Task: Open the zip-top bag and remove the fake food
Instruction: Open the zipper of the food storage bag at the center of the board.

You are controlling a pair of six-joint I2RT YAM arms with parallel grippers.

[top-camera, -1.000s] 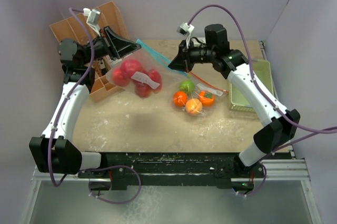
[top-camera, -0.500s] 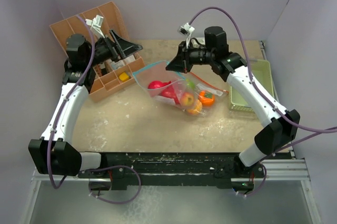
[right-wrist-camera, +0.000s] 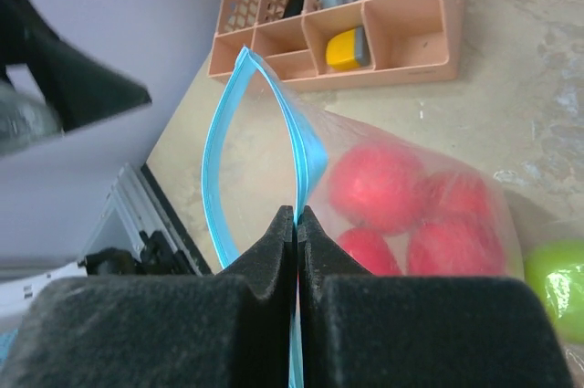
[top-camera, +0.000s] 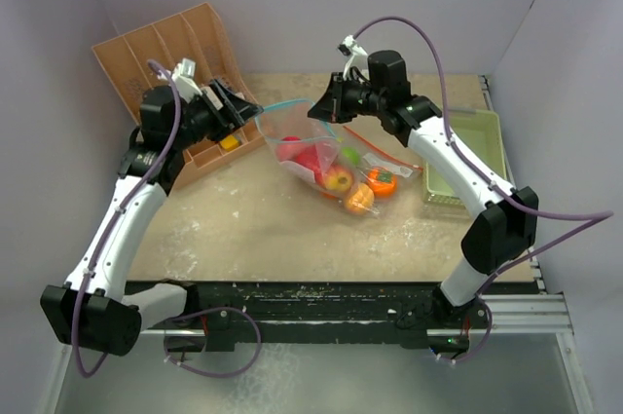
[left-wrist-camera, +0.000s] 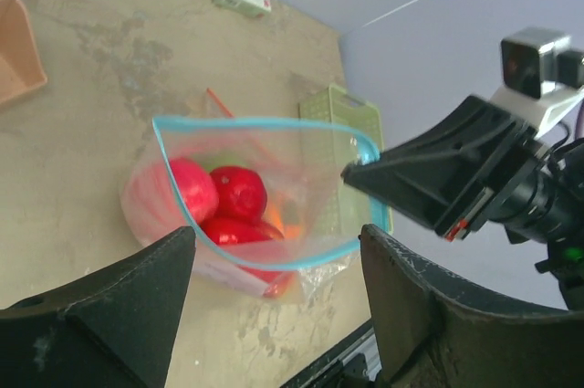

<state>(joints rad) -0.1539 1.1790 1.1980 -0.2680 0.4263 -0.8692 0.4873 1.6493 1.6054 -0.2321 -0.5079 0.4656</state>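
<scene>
The clear zip-top bag (top-camera: 310,146) with a blue rim hangs with its mouth open from my right gripper (top-camera: 318,112), which is shut on the rim (right-wrist-camera: 297,214). Red fake food (top-camera: 298,153) lies inside the bag, also seen through the mouth (left-wrist-camera: 237,193) and through the film (right-wrist-camera: 379,185). More fake food lies beside the bag on the table: a green one (top-camera: 348,154), an orange one (top-camera: 382,180) and a yellow-orange one (top-camera: 358,200). My left gripper (top-camera: 237,107) is open just left of the bag mouth, its fingers (left-wrist-camera: 109,315) apart from the rim, holding nothing.
A brown compartment organiser (top-camera: 185,49) stands at the back left, holding a yellow item (right-wrist-camera: 345,48). A pale green tray (top-camera: 469,156) sits at the right edge. A second clear bag with a red strip (top-camera: 378,151) holds the other fruit.
My left gripper let go of the bag and opened. The bag swung right and now hangs from the right gripper alone, mouth open. The left gripper has turned back toward it.
</scene>
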